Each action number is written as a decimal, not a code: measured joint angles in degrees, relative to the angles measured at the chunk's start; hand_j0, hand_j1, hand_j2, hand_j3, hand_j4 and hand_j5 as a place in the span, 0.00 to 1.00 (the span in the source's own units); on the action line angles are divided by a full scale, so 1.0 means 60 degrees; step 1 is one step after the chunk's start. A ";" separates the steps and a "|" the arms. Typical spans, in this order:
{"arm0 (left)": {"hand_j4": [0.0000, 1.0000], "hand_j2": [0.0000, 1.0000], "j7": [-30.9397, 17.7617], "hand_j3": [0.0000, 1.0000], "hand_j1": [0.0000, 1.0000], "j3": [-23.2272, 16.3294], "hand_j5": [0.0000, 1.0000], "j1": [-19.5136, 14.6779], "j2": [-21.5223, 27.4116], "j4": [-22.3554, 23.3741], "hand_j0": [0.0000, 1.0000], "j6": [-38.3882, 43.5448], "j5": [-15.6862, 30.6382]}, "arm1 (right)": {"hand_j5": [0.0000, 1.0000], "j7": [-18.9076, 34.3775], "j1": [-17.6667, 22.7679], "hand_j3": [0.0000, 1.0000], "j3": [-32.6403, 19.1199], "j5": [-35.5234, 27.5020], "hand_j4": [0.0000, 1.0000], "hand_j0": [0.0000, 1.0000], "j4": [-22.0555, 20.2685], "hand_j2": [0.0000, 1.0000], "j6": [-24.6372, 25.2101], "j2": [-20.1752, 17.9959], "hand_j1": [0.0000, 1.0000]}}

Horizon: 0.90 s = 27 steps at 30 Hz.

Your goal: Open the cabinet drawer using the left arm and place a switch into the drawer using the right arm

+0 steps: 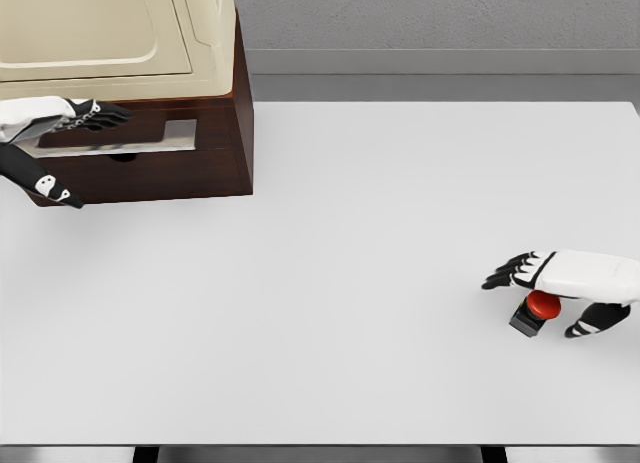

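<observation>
On the table (330, 283): one switch (535, 311), one cabinet (150, 93).

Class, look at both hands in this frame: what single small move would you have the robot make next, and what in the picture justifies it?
Probably pull the left hand toward the robot. Its fingers reach into the slot at the drawer front, and the drawer looks barely open. The right hand hovers over the red switch, fingers spread, so it has nowhere to put it yet.

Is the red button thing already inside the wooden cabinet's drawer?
No. The red switch sits on the white table under the right hand, far from the cabinet at the picture's upper left.
</observation>
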 measured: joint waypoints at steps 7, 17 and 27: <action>1.00 1.00 0.0000 1.00 1.00 0.0000 1.00 0.0000 -0.0092 0.0068 1.00 0.0000 0.0000 | 0.91 0.0000 0.0044 0.91 -0.0010 0.0039 0.91 0.91 -0.0042 0.91 0.0000 -0.0085 0.91; 1.00 1.00 0.0000 1.00 1.00 0.0005 1.00 0.0146 -0.0146 0.0077 1.00 0.0000 0.0005 | 0.83 0.0000 0.0088 0.83 0.0018 0.0042 0.83 0.83 -0.0087 0.83 0.0000 -0.0149 0.83; 1.00 1.00 0.0066 1.00 1.00 0.0188 1.00 0.0557 -0.0171 0.0079 1.00 -0.0031 0.0116 | 0.81 -0.0001 0.0088 0.81 0.0010 0.0040 0.81 0.81 -0.0165 0.81 0.0001 -0.0321 0.81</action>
